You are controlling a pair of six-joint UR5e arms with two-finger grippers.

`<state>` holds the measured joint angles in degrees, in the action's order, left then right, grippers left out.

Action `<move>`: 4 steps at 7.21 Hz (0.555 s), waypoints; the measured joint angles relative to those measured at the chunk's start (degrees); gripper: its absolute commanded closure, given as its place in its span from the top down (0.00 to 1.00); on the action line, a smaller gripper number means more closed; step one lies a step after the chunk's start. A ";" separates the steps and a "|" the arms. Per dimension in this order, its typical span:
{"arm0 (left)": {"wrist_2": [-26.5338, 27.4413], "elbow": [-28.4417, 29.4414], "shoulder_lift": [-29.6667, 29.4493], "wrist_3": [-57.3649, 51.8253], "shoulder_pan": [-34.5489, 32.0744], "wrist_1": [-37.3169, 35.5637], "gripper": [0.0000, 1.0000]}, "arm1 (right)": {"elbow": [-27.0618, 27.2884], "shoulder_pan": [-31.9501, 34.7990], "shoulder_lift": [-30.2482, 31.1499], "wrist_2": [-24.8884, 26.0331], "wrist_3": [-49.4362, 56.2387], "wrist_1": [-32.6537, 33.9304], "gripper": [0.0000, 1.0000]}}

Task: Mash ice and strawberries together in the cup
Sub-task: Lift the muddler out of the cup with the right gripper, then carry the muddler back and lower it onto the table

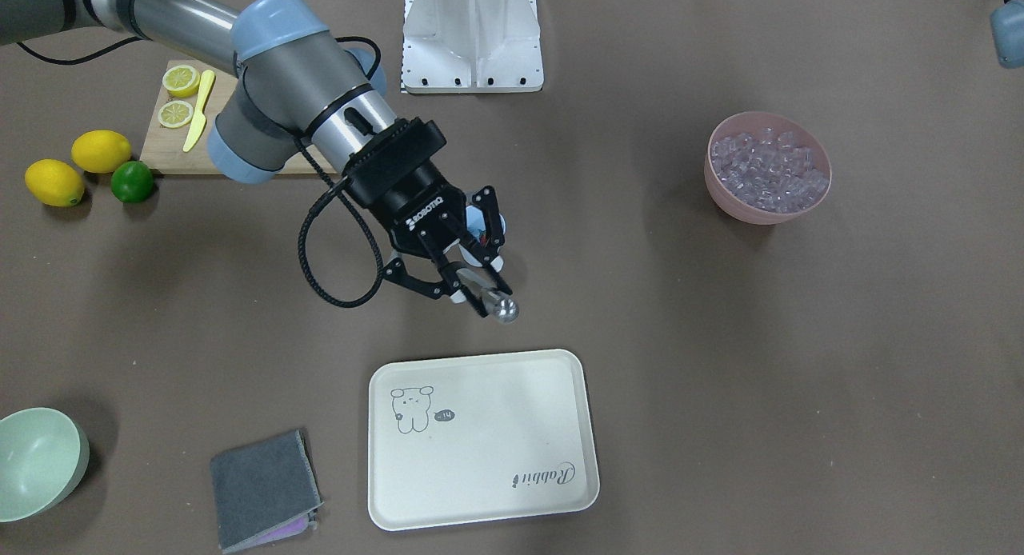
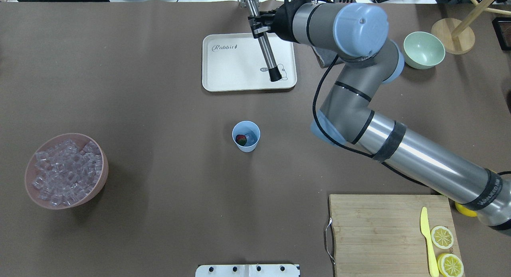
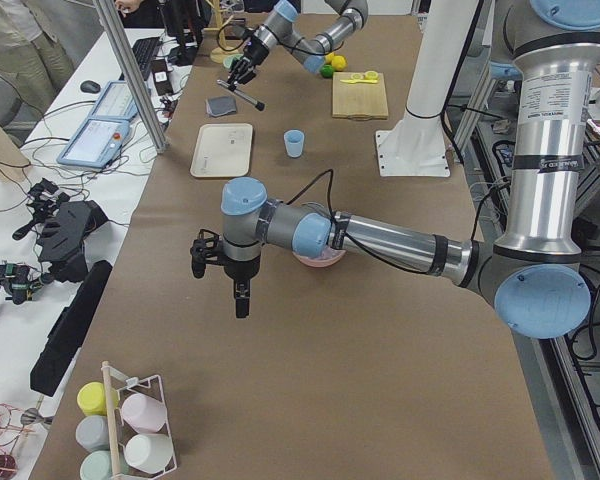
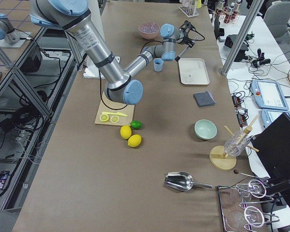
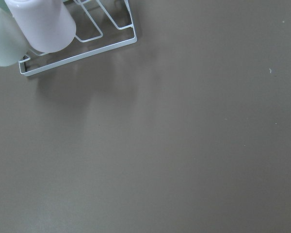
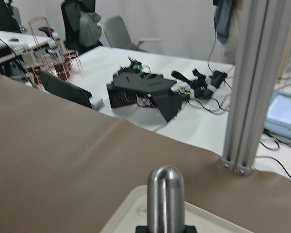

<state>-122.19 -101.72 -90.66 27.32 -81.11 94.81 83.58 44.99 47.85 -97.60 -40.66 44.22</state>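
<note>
Cup (image 2: 246, 136): light blue, plain, upright on the table, below the right gripper (image 2: 261, 24) and on its robot-ward side, well apart from it. Inside you see one red strawberry (image 2: 240, 139) beside clear ice (image 2: 250, 138); the cube count is too small to read. The right gripper clamps a steel muddler (image 2: 268, 55), tilted, black end toward the cup. In your front view the gripper hides most of the cup. The left gripper (image 3: 240, 300) shows only in a side view, open and empty.
</note>
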 measured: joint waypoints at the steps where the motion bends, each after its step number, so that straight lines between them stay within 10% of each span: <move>1: 0.02 -0.06 -0.35 0.09 -0.01 0.67 0.98 | 0.01 4.15 1.42 -7.79 -0.85 7.00 0.00; 4: 0.02 -1.80 -1.40 0.03 0.02 1.16 0.98 | -0.01 16.19 10.11 -28.54 -1.71 22.64 0.00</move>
<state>-122.17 -103.52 -92.05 27.35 -81.09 95.97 83.56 61.17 57.96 -126.14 -42.38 66.85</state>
